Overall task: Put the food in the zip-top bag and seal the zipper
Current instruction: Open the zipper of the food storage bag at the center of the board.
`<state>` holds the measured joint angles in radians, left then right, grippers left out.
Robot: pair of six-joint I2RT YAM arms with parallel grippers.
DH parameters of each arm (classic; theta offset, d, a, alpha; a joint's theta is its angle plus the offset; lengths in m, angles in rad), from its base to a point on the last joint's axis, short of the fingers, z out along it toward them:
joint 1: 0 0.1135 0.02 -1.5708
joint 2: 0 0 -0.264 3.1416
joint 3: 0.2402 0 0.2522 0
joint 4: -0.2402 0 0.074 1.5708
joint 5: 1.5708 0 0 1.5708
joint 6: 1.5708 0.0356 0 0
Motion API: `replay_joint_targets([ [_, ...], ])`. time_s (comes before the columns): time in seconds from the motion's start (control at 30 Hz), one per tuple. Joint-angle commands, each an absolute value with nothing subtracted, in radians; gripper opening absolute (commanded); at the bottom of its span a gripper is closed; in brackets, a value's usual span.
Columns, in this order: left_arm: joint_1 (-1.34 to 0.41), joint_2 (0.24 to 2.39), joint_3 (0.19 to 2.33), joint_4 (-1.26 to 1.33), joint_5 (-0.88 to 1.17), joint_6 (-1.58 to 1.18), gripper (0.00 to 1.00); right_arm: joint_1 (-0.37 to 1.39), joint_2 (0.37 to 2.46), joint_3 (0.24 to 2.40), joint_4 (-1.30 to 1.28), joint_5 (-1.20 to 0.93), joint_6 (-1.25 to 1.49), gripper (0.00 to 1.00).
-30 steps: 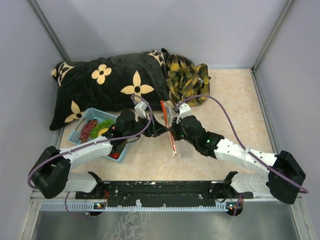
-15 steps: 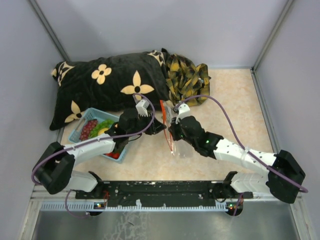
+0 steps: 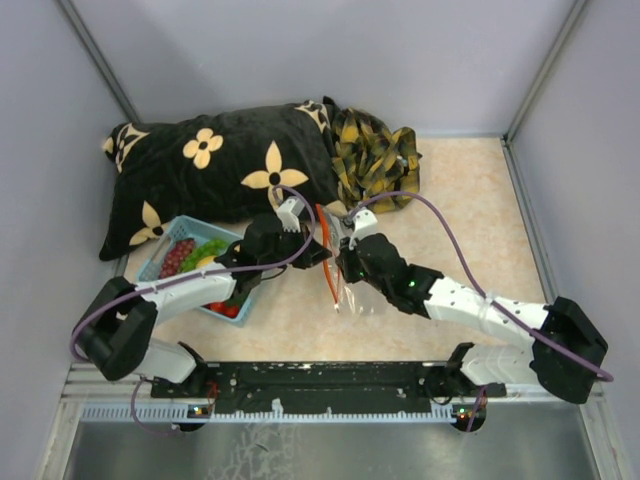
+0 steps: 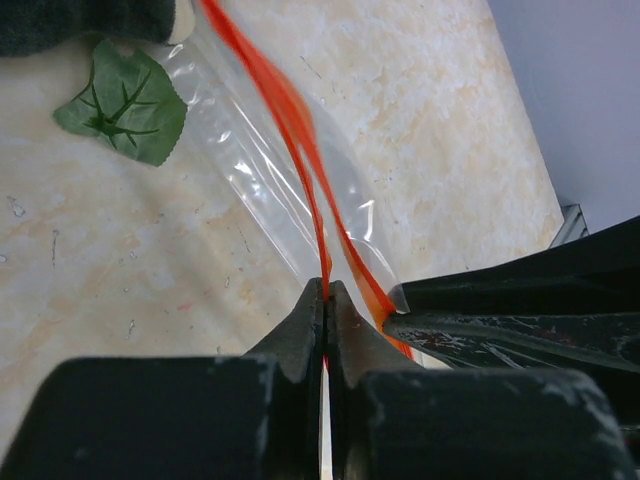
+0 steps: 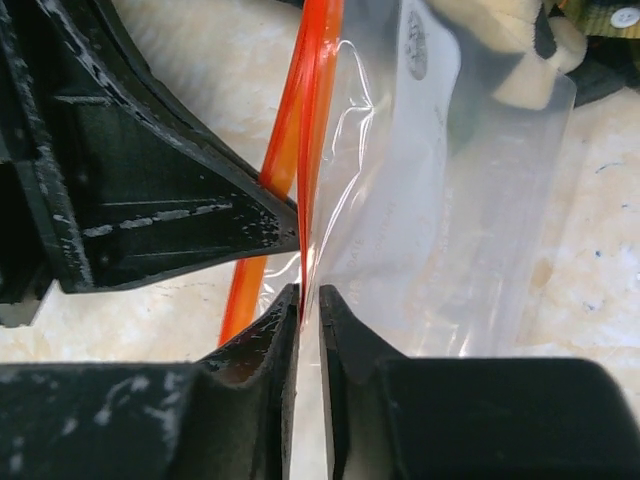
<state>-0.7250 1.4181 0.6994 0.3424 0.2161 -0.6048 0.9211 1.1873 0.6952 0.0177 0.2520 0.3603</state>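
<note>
The clear zip-top bag (image 3: 352, 282) hangs between both grippers at mid-table, its red-orange zipper (image 3: 326, 255) on the left edge. My left gripper (image 4: 327, 290) is shut on one zipper strip (image 4: 285, 110). My right gripper (image 5: 308, 292) is open only a crack, with the other zipper strip (image 5: 318, 120) and the bag film (image 5: 450, 200) in the narrow gap. The two grippers nearly touch at the bag's mouth (image 3: 330, 258). The food sits in the light-blue basket (image 3: 158, 268): purple grapes (image 3: 178, 257), green pieces (image 3: 208, 248), red berries (image 3: 226, 309). One green leaf (image 4: 125, 105) lies on the table.
A black pillow with cream flowers (image 3: 210, 165) and a plaid cloth (image 3: 375, 155) lie along the back. Grey walls close in on the left, right and rear. The left arm (image 3: 190, 290) stretches over the basket's near side.
My left gripper moved right and shut on the zipper strip. The right jaws eased from shut to a crack. The bag shifted slightly left.
</note>
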Motion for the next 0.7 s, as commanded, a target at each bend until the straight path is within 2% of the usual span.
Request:
replay_joint_targets([
  [0.0,-0.744,1.351,0.763,0.276,0.193,-0.607,0.0,0.936,1.194,0.749,0.025,0.331,0.366,0.21],
  [0.23,-0.819,1.259,0.82,0.143,0.026,-0.552,0.0,0.938,1.194,0.776,0.0,0.347,0.386,0.4],
  [0.53,-0.876,1.268,0.879,0.055,-0.104,-0.525,0.0,0.966,1.167,0.794,0.026,0.319,0.411,0.43],
  [0.67,-0.882,1.29,0.898,0.042,-0.103,-0.535,0.0,1.002,1.178,0.822,-0.002,0.396,0.415,0.43],
])
